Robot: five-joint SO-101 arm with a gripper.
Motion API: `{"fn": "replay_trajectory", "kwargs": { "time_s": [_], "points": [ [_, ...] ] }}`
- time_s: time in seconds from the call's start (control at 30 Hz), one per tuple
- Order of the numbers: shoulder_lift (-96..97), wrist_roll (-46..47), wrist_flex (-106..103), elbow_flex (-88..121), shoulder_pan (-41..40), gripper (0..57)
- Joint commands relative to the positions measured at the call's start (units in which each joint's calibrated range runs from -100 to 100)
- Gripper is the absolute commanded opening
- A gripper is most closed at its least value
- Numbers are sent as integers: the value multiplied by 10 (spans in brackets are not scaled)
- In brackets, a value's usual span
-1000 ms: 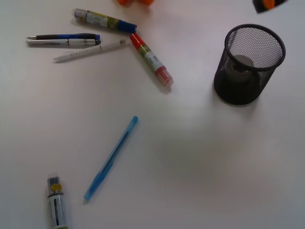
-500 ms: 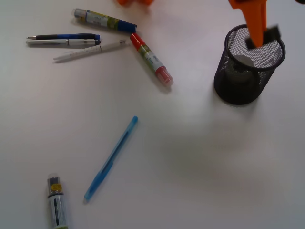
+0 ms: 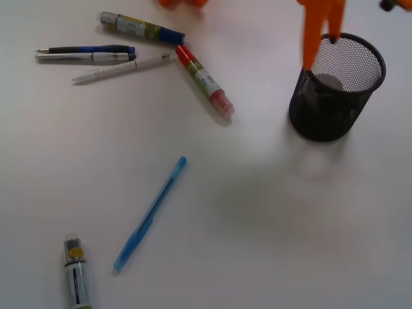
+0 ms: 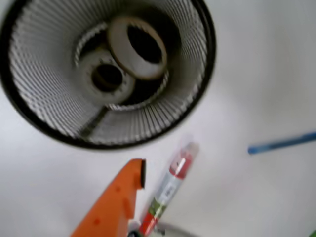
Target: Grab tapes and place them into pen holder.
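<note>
Front & wrist views. Pen holder [image 3: 337, 87]: black wire-mesh cylinder, open top, upright nr the far right part of the white, matte counter [image 3: 270, 219]. Wrist view looks straight down into the pen holder [image 4: 106, 71]: two tape rolls lie at the bottom, a larger off-white ring [image 4: 137, 47] tilted and overlapping a smaller roll [image 4: 106, 79] w/ dark core; they touch. From the front only a pale disc of tape [image 3: 328, 82] shows through the mesh.

Gripper [image 3: 322, 26]: smooth orange plastic, above the holder's far-left rim, upper part cut off by the far edge. Two orange prongs show, w/ a narrow gap; nothing between them. Whether the claw is apart or together: cannot tell. In the wrist view just one orange finger [image 4: 118, 197] shows, bottom-cut.

Other items: red-capped marker [image 3: 204, 80], glossy, lying diagonal betw. holder and pens, also seen blurred in the wrist view [image 4: 170, 185]; blue-capped marker [image 3: 140, 28] nr far edge; dark-blue pen [image 3: 87, 49], grey pen [image 3: 84, 58] and white pen [image 3: 122, 68] grouped at far left; translucent blue pen [image 3: 149, 214] alone mid-counter; a short marker [image 3: 76, 273] at near-left corner, partly cut off. Orange blob [image 3: 182, 2] at far edge: unidentifiable.
</note>
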Motion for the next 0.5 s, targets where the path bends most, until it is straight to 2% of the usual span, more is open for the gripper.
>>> {"fn": "replay_trajectory", "kwargs": {
  "time_s": [0.0,0.1,0.33,0.43,0.47],
  "points": [
    [-65,61,104,-23,98,409],
    [-97,160,104,39,173,409],
    [-241,283,72,239,344,409],
    [-354,324,-15,363,377,408],
    [-448,338,-85,460,376,408]
  ]
}}
